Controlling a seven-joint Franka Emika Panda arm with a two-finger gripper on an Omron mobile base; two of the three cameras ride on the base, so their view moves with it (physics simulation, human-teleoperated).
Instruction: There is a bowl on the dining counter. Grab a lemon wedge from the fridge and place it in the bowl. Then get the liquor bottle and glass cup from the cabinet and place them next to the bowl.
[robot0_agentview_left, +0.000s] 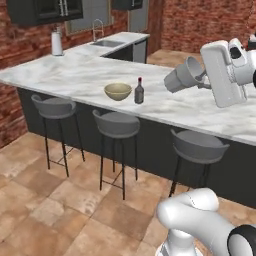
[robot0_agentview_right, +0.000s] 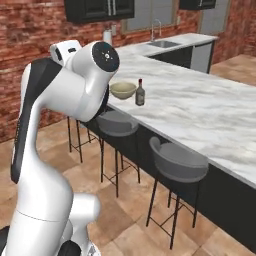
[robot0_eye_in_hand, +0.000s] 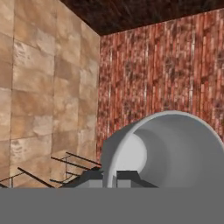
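Left base view: my claw (robot0_agentview_left: 200, 80) grips the grey glass cup (robot0_agentview_left: 182, 76) sideways, well right of the tan round bowl (robot0_agentview_left: 118, 91) and small dark bottle (robot0_agentview_left: 139, 91) on the white marble counter (robot0_agentview_left: 75, 75).

Red brick walls (robot0_agentview_left: 200, 22), tan tiled floor (robot0_agentview_left: 45, 210); three grey bar stools (robot0_agentview_left: 116, 125), sink with faucet (robot0_agentview_left: 106, 43) beyond

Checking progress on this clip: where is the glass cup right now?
The glass cup is held on its side in the gripper, above the dining counter, to the right of the liquor bottle and the bowl in the left base view.
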